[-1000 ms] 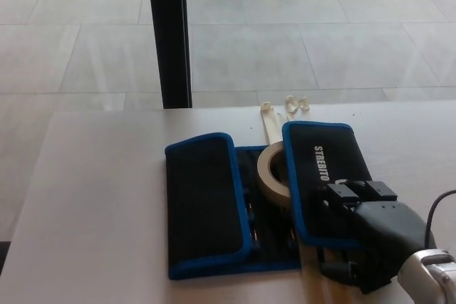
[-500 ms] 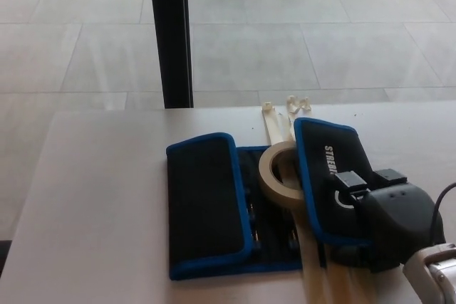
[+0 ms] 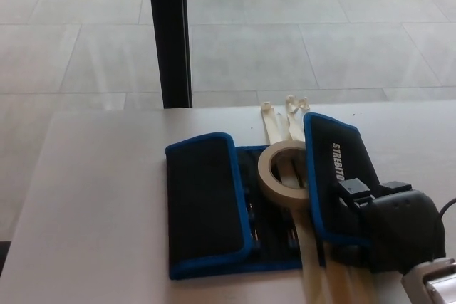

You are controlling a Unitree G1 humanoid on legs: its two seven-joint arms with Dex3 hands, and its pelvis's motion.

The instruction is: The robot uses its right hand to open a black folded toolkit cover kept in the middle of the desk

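At the tabletop's (image 3: 100, 190) middle lies the toolkit (image 3: 206, 204), its left flap folded flat; a tape roll (image 3: 281, 174) sits beside the raised right flap (image 3: 335, 176), which the right robot hand (image 3: 388, 222) grasps. A slipping flap might knock the roll.

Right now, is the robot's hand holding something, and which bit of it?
Yes. The right hand holds the toolkit cover by its right flap, near the flap's lower end.

A roll of tape (image 3: 281, 174) is seen mid-desk over pale cable ties (image 3: 276, 124); a black post (image 3: 169, 33) stands left of centre.
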